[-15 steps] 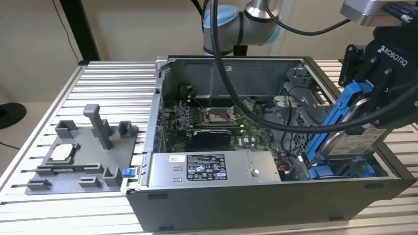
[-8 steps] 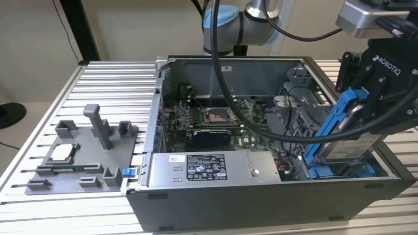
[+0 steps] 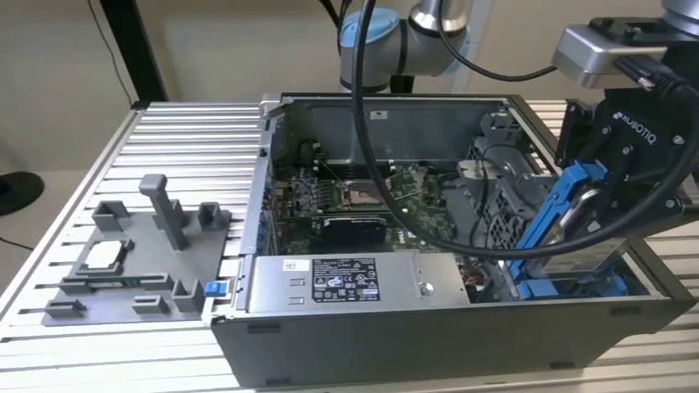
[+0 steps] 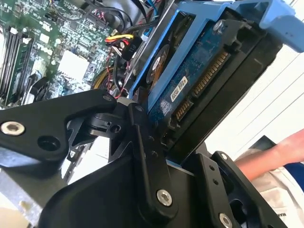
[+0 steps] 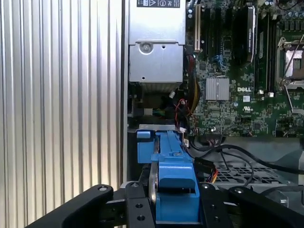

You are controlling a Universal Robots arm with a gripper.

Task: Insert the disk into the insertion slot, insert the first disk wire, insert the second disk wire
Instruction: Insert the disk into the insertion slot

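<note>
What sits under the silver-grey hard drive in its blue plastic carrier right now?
A blue plastic drive bay in the open grey computer case, below the hard drive the gripper holds tilted. The bay's inside is hidden by the drive.

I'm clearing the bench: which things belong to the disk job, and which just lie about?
Job: silver-grey hard drive in bright blue plastic carrier, black pincer shut on it, open grey metal computer case.
Lying about: grey plastic fixture plate with upright posts.

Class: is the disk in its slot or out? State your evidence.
Out. The disk leans steeply over the blue bay, clamped by the gripper, not seated.
</note>
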